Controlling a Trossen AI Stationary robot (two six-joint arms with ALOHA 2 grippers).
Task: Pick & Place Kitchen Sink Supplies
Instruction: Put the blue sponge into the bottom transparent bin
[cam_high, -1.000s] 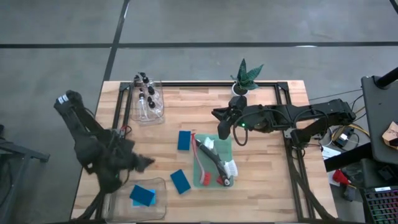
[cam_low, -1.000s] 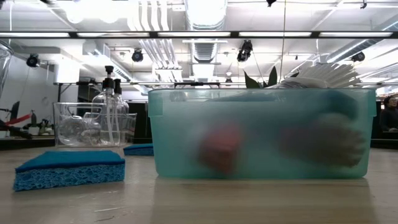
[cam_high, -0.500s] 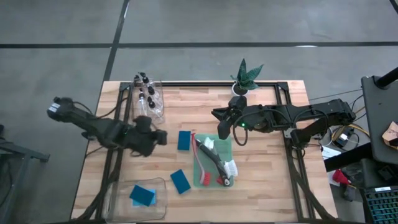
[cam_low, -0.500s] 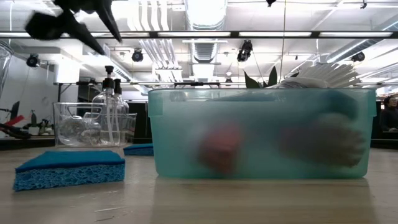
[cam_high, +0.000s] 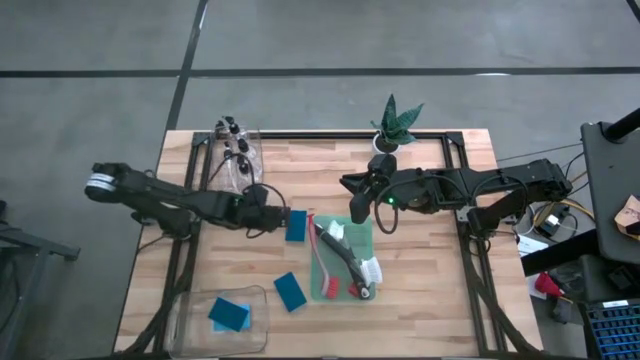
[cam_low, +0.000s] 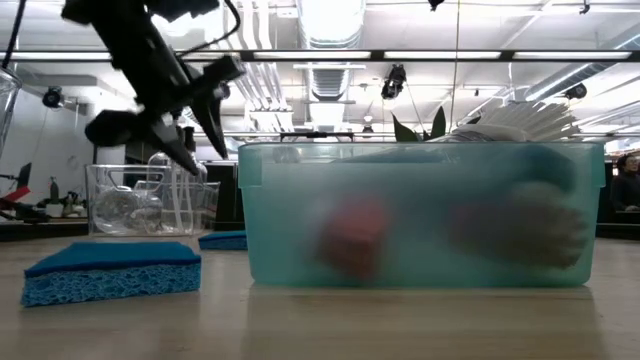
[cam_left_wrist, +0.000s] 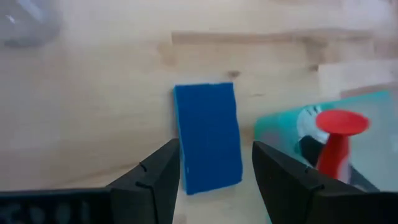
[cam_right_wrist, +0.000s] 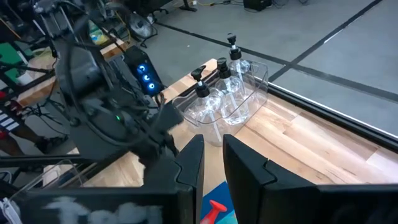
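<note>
The left gripper (cam_high: 275, 219) hangs above the table with its jaws open and nothing in them. A flat blue sponge (cam_left_wrist: 208, 137) lies on the wood just ahead of the jaws, lined up with the gap between them. Just past that sponge, off to one side, sits the see-through green bin (cam_high: 343, 262) with red and black brushes (cam_high: 340, 258) inside. Another sponge (cam_high: 291, 292) lies on the table near the bin, and two more (cam_high: 230, 315) rest in a clear bin (cam_high: 190, 325).

The right gripper (cam_high: 358, 212) waits high up near the green bin with its jaws almost closed, holding nothing. Farther ahead of those jaws, small clear bottles (cam_right_wrist: 219, 94) with black tops stand in another clear bin (cam_right_wrist: 258, 78).
</note>
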